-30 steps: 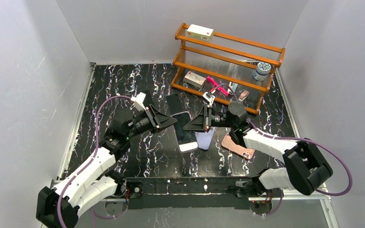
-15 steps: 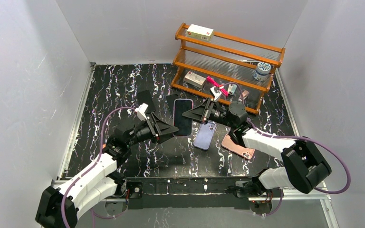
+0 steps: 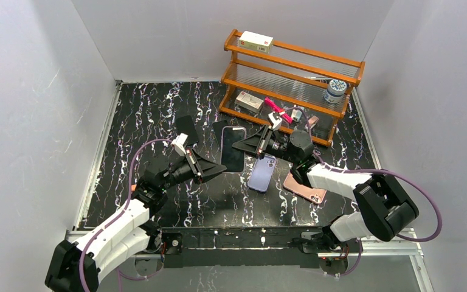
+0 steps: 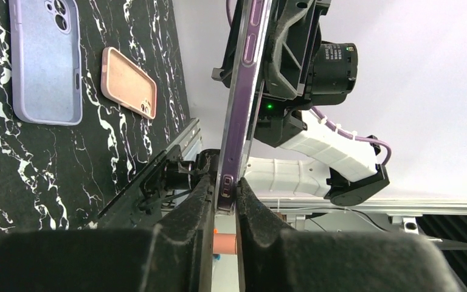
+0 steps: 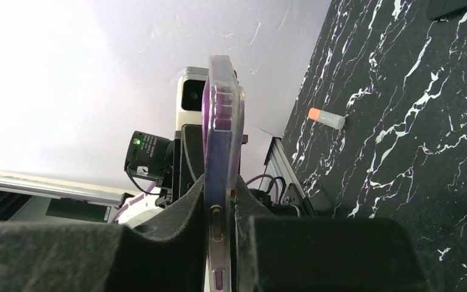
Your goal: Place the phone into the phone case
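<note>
phone (image 3: 233, 150) dark screen up, mid table (image 3: 146, 115), caught between the two arms: left gripper (image 3: 219, 167) at its near-left edge, right gripper (image 3: 242, 146) at its right edge. lavender case (image 3: 262, 173) flat on the marble just right of the phone; pink case (image 3: 304, 187) further right, beside the right arm. wooden rack (image 3: 292, 85) at far right.

open tabletop (image 3: 146, 115) far left, wooden rack (image 3: 307, 52) blocking far right, pink case (image 3: 303, 187) near right
</note>
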